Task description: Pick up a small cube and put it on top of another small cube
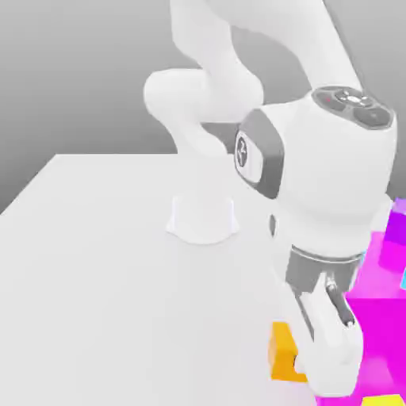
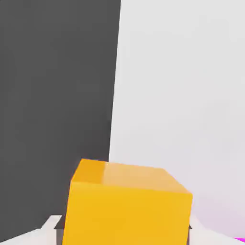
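A small orange-yellow cube (image 1: 282, 353) sits on the white table (image 1: 119, 270) at the lower right of the exterior view, beside a big magenta block (image 1: 384, 313). My gripper (image 1: 308, 366) reaches down onto the cube, its white fingers (image 1: 327, 349) hiding the cube's right side. In the hand view the small cube (image 2: 127, 206) stands squarely between the two fingertips (image 2: 50, 226), with the gripper (image 2: 127, 232) shut on it. Whether the cube rests on the table or is just off it, I cannot tell.
The arm's white base (image 1: 202, 218) stands mid-table behind the gripper. Purple (image 1: 396, 226) and yellow (image 1: 387, 400) bits of other blocks show around the magenta block at the right edge. In the hand view the table edge (image 2: 115, 95) borders dark floor close by.
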`<state>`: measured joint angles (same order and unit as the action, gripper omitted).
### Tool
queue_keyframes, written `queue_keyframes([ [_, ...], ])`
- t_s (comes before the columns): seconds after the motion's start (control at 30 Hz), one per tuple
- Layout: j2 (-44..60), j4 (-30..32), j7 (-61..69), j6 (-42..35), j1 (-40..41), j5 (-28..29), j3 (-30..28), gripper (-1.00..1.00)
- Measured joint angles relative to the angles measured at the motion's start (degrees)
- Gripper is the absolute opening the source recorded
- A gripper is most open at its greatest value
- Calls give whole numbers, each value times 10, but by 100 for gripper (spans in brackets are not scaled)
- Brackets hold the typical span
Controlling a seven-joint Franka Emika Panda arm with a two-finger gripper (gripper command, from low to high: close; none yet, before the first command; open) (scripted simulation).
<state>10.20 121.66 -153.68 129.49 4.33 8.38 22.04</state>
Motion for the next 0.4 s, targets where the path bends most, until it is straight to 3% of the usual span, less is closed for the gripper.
queue_keyframes([
  [0.17,-78,-66,-43,-126,-74,-64,46,-100],
  [0.27,-70,-43,-62,-92,-87,-64,42,-100],
  [0.3,-62,-31,-66,-72,-87,-60,42,100],
  [0.4,-62,-31,-66,-72,-87,-60,42,100],
])
